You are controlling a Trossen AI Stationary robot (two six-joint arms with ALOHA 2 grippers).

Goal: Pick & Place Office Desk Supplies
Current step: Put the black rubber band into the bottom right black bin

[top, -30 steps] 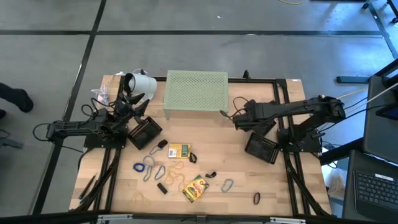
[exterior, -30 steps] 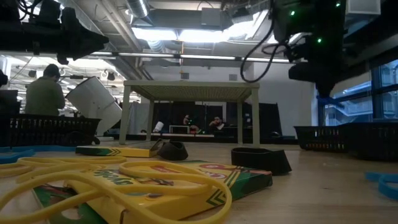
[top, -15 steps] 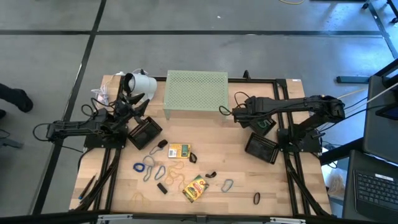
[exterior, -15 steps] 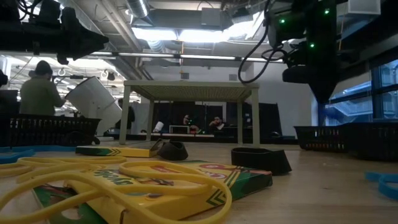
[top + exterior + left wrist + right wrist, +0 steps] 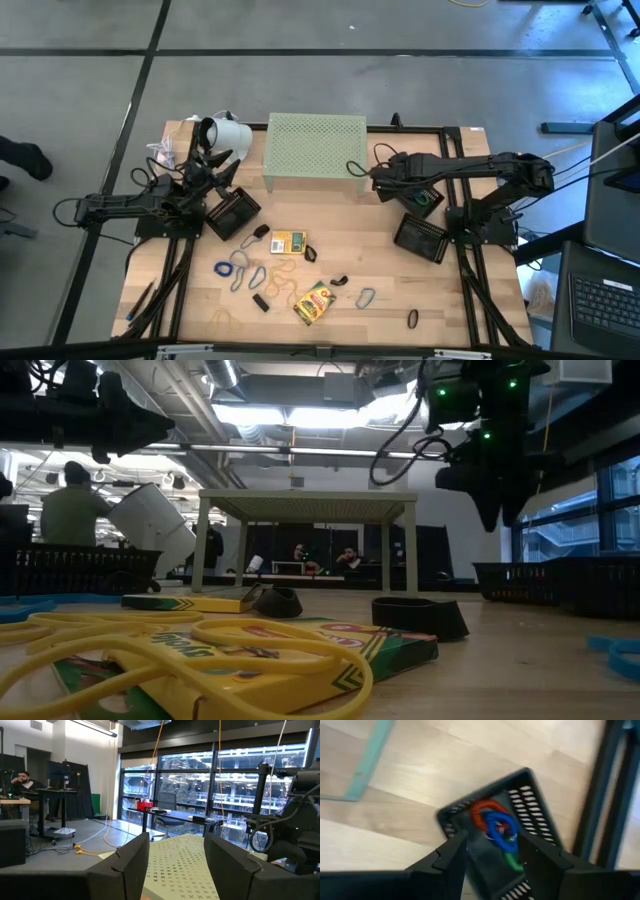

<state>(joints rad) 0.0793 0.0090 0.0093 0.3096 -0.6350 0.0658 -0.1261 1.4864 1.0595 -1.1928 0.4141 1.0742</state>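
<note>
I see my left gripper (image 5: 207, 180) open and empty, parked beside the left mesh tray (image 5: 232, 212). Most supplies are unsorted mid-table: crayon boxes (image 5: 314, 302), blue rings (image 5: 230, 268), rubber bands (image 5: 281, 277). My right gripper (image 5: 491, 845), fingers parted and empty, hovers above the right tray (image 5: 532, 805), where red, blue and green clip rings (image 5: 496, 826) lie.
</note>
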